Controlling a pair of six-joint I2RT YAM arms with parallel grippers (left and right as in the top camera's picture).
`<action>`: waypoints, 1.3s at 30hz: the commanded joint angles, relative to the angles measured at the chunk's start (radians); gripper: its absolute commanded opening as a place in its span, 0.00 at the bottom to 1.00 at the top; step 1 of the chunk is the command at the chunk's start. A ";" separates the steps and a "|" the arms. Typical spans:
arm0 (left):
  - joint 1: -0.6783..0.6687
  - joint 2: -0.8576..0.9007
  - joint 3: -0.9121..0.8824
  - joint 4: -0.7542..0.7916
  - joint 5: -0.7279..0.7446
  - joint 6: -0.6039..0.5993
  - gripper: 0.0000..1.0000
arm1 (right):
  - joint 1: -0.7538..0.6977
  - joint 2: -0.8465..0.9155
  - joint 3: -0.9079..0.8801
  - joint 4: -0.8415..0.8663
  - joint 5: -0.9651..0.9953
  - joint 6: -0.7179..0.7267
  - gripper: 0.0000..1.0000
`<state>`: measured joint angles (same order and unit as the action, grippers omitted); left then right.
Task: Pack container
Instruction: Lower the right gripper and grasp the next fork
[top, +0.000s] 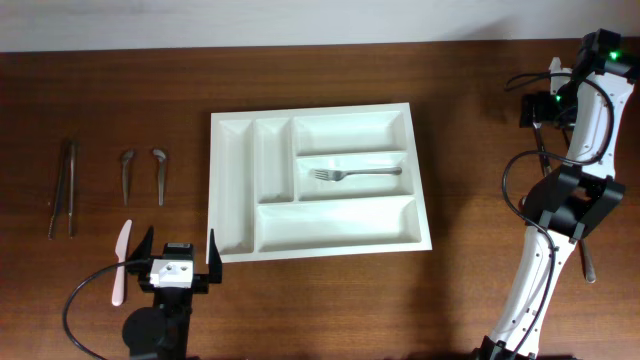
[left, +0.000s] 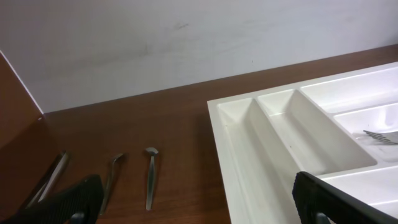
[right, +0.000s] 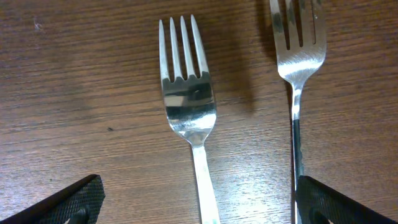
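The white container (top: 340, 225) lies in the middle of the table, and one metal fork (top: 355, 173) rests in its middle long compartment. My left gripper (top: 178, 257) hovers open and holding nothing just off the container's front-left corner. The left wrist view shows the back-left corner's rim (left: 219, 127) and the tips of the fork (left: 380, 135). My right gripper (right: 199, 202) is open low over the table at the far right. Its fingers straddle the handle of a loose fork (right: 186, 99), and a second fork (right: 300, 43) lies beside the right finger.
Left of the container lie a pair of metal tongs (top: 62, 188), two spoons (top: 127, 172) (top: 160, 174) and a white plastic knife (top: 121, 262). A handle end (top: 588, 265) pokes out from under the right arm (top: 545, 260).
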<state>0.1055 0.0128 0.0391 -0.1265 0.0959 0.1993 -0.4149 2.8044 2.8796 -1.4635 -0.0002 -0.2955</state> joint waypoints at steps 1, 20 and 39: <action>0.004 -0.008 -0.006 0.000 -0.007 0.016 0.99 | -0.007 0.021 -0.004 0.003 0.012 -0.006 0.99; 0.004 -0.008 -0.006 0.000 -0.007 0.016 0.99 | -0.005 0.036 -0.110 0.029 0.012 -0.018 0.99; 0.004 -0.008 -0.006 0.000 -0.007 0.015 0.99 | -0.005 0.036 -0.155 0.048 0.042 -0.044 0.67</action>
<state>0.1055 0.0128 0.0391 -0.1265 0.0963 0.1993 -0.4152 2.8140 2.7613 -1.4162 -0.0151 -0.3313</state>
